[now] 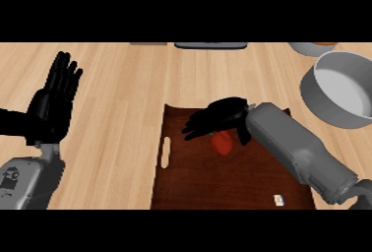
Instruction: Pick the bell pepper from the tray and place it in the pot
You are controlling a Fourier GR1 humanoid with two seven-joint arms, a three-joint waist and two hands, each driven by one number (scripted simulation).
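Bell pepper (222, 143) sits on the tray (196, 182), just under the right hand (222, 115), whose fingers (198, 129) are still open above it. Close the fingers round the pepper, lift straight up, then go to the pot (330, 110) at the hand's right.

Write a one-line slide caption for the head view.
Right hand open over the red bell pepper on the brown tray; grey pot at upper right; left hand rests open at left.
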